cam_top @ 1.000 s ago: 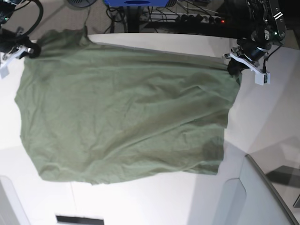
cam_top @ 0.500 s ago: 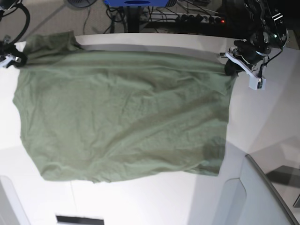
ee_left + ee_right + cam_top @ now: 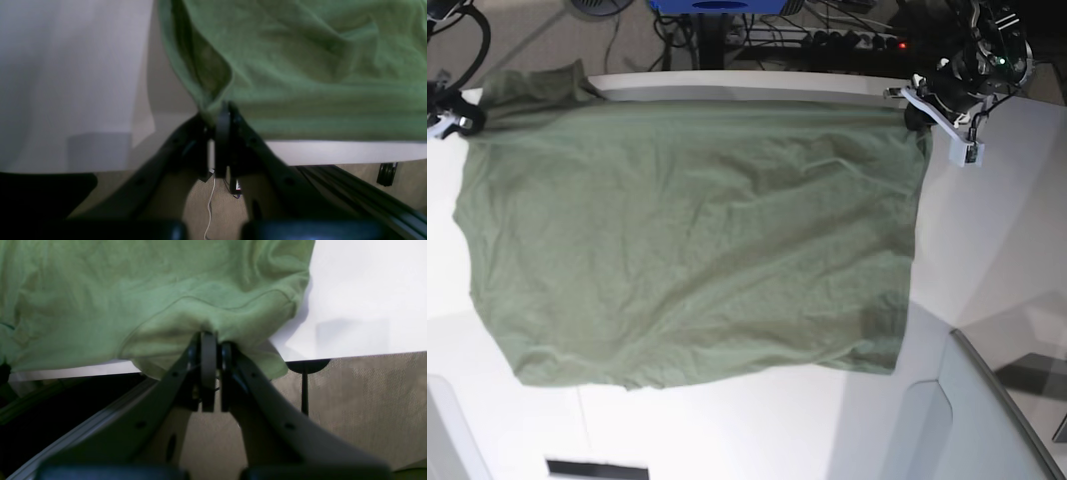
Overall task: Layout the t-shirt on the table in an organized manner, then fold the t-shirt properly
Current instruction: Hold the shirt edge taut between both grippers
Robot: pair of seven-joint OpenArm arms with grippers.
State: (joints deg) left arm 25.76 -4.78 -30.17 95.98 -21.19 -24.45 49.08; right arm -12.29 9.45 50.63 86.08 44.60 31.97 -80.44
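both grippers, left gripper [image 3: 218,115] and right gripper [image 3: 210,340], clamp the t-shirt [image 3: 687,240] at its far corners; lower evenly onto the table [image 3: 987,230], keeping that edge taut.

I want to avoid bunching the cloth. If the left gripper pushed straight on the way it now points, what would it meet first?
The left gripper is already shut on the t-shirt at its edge, so it would push straight into that cloth, with the table underneath. Depth is hard to judge here.
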